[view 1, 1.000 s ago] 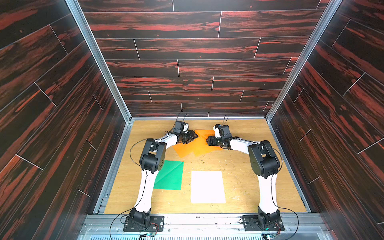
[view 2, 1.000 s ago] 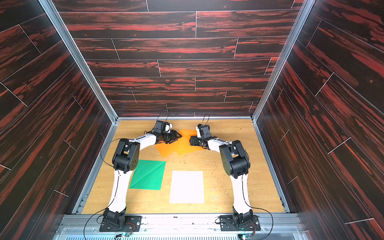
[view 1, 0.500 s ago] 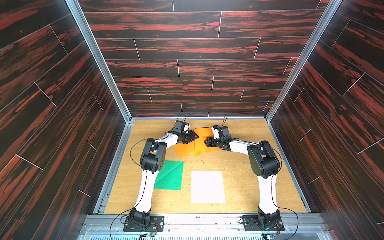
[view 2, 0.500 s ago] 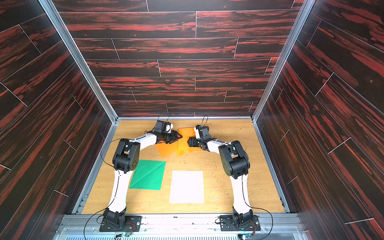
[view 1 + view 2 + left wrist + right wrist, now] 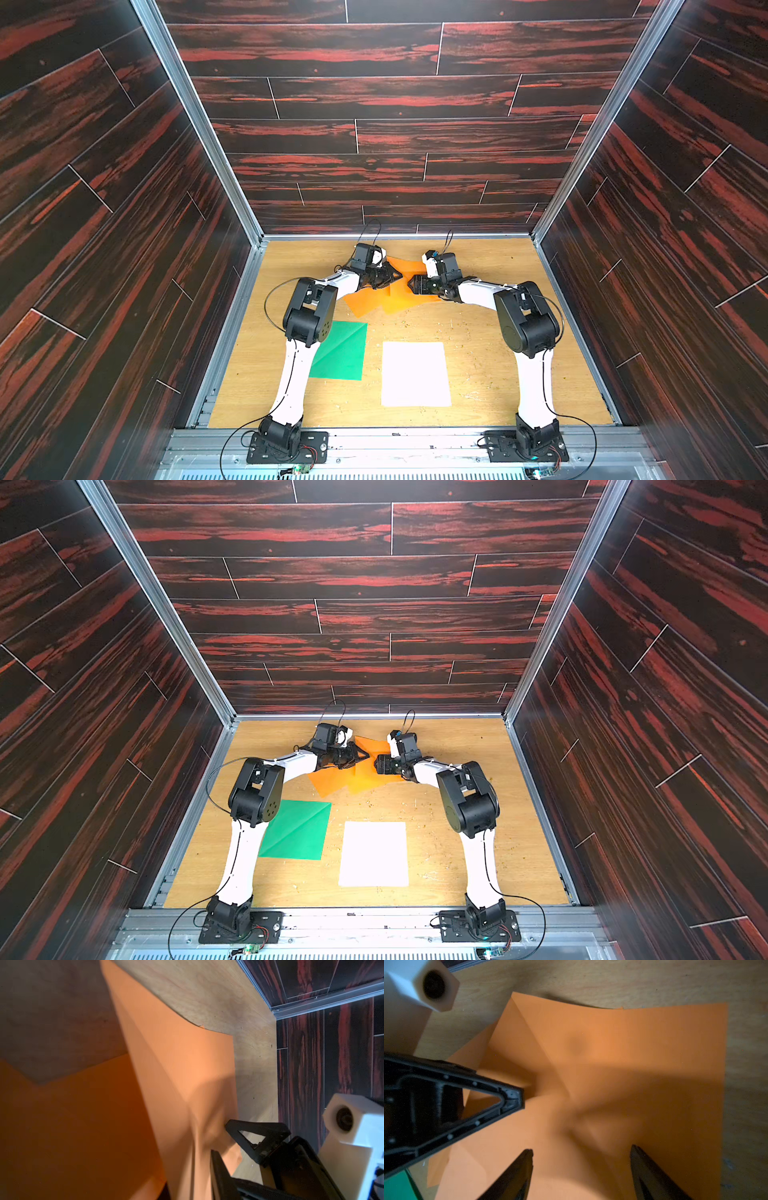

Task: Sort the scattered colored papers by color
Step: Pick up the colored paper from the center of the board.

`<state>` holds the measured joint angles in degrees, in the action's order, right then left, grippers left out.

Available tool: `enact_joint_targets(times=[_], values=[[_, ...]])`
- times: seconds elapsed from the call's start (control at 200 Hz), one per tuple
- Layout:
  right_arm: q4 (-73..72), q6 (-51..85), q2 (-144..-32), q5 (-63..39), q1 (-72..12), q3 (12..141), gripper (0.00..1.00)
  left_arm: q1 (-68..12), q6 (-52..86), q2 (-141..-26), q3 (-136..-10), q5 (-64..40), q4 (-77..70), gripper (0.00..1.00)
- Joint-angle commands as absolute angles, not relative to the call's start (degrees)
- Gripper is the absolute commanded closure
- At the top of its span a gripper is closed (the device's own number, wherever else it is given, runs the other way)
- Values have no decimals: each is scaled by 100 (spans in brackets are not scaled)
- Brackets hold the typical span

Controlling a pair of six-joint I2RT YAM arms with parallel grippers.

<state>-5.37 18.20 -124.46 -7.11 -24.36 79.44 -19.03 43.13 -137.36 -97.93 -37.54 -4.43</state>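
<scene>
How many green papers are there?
1: the green paper lies flat beside the left arm, near the front. Others may be stacked hidden beneath it.

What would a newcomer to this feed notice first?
At the far end of the wooden table, the left gripper pinches a puckered edge of overlapping orange paper sheets while the right gripper hangs open above them. Nearer the front lie a creased green paper square beside the left arm and a plain white paper rectangle mid-table.
</scene>
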Motion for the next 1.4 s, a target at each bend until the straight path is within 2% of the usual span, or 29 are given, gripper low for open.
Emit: enact_joint_targets(times=[0.0,0.17,0.326,0.536,0.706,1.132,1.393], values=[[483,1892,-12753,-908,-2536,7741,22,-1900,4307,-13476,-9736,-3746,-576,87],[478,1848,-12739,-872,-2547,7743,20,-1906,4272,-13447,-9758,-3648,-475,100],[172,1784,-12244,-434,-2567,7558,18,-1907,4204,-13407,-9809,-3632,-396,100],[-1274,1720,-10286,349,-2599,6463,13,-1972,4166,-13135,-9747,-3611,-470,100],[-1212,1702,-9093,558,-2602,6202,11,-2138,4157,-12853,-9752,-3570,-475,100],[-435,1925,-6943,366,-2646,5704,10,-3451,4585,-12448,-10216,-3060,-396,100],[-150,1950,-6162,104,-2672,5768,9,-4214,5413,-12462,-10248,-2905,-1524,100]])
